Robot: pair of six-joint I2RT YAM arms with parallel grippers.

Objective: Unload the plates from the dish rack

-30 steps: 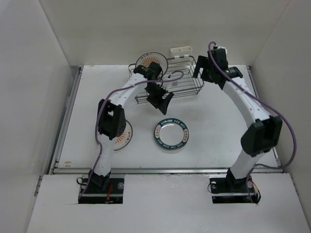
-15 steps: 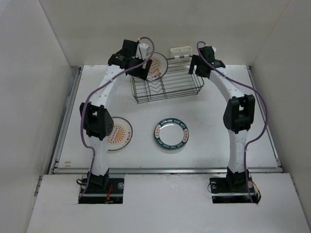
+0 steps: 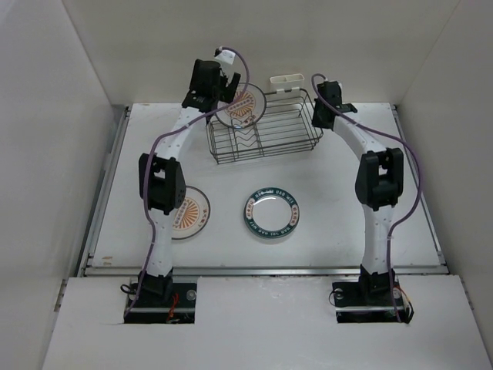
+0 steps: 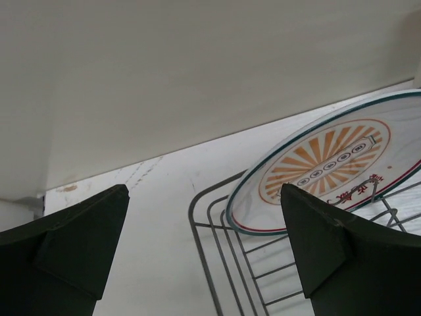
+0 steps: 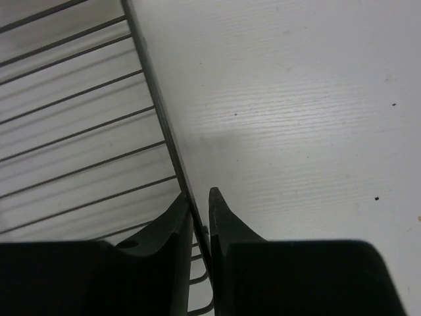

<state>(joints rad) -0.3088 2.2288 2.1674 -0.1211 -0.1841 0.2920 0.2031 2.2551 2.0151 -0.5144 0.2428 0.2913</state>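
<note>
Two plates (image 3: 270, 213) lie on the table (image 3: 347, 231); one sunburst plate (image 3: 245, 106) is left in the rack (image 3: 266, 139), left pincer (image 4: 204, 194) spread beside it, right pincer (image 5: 199, 197) pinching the rack's rim.

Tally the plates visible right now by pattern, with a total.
Orange sunburst plates: 2 (racked plate; table plate)
Green-rimmed plate: 1
Total: 3

Soft, even white light; shadows on the tabletop (image 3: 339, 193) are faint. Up close the fingers (image 4: 72, 250) loom dark and soft-edged; the dish rack (image 5: 162, 112) wire throws a pale shadow.
</note>
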